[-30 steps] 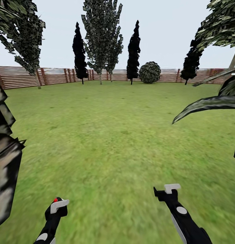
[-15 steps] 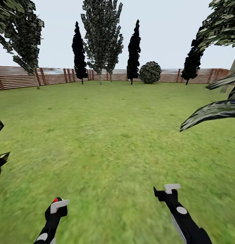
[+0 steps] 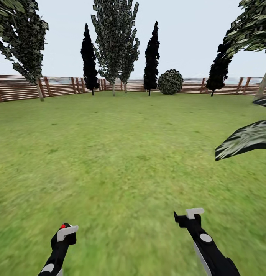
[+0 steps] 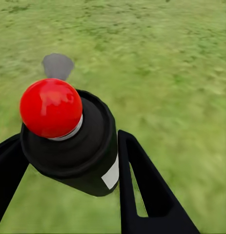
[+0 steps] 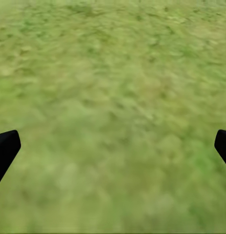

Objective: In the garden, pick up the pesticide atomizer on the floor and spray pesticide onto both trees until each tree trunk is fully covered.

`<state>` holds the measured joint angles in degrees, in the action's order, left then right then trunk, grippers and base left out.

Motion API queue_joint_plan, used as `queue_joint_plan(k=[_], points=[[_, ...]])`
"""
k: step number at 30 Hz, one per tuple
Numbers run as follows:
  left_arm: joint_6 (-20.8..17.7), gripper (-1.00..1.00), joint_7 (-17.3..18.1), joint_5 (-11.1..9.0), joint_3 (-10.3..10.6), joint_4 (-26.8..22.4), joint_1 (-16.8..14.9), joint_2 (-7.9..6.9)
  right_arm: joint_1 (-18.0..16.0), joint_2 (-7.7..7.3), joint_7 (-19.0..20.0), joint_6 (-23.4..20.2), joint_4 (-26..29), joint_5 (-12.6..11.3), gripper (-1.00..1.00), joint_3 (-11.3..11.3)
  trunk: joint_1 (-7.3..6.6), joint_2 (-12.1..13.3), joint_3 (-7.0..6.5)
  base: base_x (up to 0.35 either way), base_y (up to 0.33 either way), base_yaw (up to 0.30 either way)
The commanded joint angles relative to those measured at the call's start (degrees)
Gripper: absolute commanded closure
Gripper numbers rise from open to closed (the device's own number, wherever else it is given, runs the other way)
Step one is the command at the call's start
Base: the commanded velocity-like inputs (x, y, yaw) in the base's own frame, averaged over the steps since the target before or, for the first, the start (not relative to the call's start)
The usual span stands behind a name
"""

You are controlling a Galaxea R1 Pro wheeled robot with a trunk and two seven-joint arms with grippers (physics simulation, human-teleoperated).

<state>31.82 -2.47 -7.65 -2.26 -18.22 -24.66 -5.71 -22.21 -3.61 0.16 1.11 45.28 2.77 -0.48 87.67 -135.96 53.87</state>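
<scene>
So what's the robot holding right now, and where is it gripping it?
The left gripper holds the pesticide atomizer, fingers clamped on opposite sides of its black body below the red cap. The right gripper is open and empty.

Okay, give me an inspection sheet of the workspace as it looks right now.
Surface: green lawn, open ahead.
Job's things: black atomizer with red ball top, held between the left tool's fingers; target trunks not identifiable from here.
Clutter: nothing seen.
Grippers: left tool shut on the atomizer; right tool open, nothing between its fingers, over grass.
Cables: nothing seen.
Surroundings: slatted wooden fence, dark cypress-like trees, round bush, palm frond at right.
</scene>
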Motion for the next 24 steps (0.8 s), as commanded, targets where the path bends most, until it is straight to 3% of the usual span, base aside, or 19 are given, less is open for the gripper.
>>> queue_joint_plan(k=[1,16,24], points=[[0.19,1.0,0.01,-0.35,0.09,0.03,-0.03,-0.01,-0.02,0.01,0.02,0.12,-0.02,0.3,-1.0,-0.05,0.02,-0.02,0.05,0.34,0.0,0.0],[0.18,1.0,0.01,-0.35,0.11,0.03,-0.03,-0.01,-0.02,0.01,0.02,0.12,-0.02,0.26,-1.0,-0.05,0.02,-0.02,0.05,0.34,0.0,0.003],[0.17,1.0,0.01,-0.35,0.15,0.03,-0.03,-0.01,-0.02,0.01,0.02,0.12,-0.02,0.26,-1.0,-0.05,0.02,-0.02,0.05,0.339,0.0,0.224]])
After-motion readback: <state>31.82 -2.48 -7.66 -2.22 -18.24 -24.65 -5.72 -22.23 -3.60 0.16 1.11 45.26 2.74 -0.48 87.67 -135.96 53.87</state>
